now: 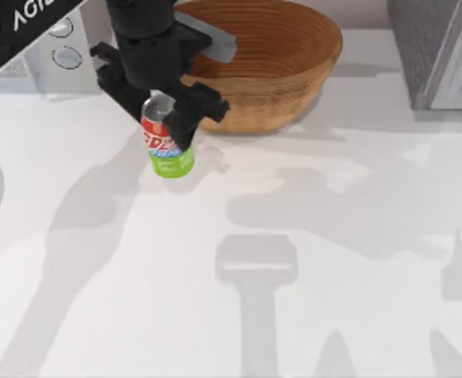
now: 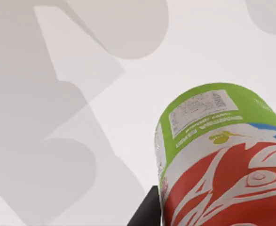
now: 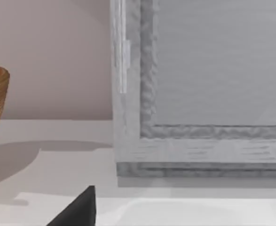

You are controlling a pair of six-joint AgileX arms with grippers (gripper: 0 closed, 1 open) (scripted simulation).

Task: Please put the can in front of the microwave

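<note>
The can is held by the left gripper near the table's back-left, its jaws clenched on the red upper part, green base lowest and tilted a little toward the front. In the left wrist view the can is seen w/ bare tabletop beyond its base; whether the base touches or hangs just above can't be told for sure, prob. just above. Just behind and to the right sits the woven bowl, close to the gripper. Further back-left, the microwave is partly hidden by the arm, its knobs visible. For the step to be done well, the can should be carried left, kept upright and clear of the bowl rim, then lowered flat before the microwave's front and only then let go. The right gripper's state can't be told; the grey box is faced by its camera at far right.
</note>
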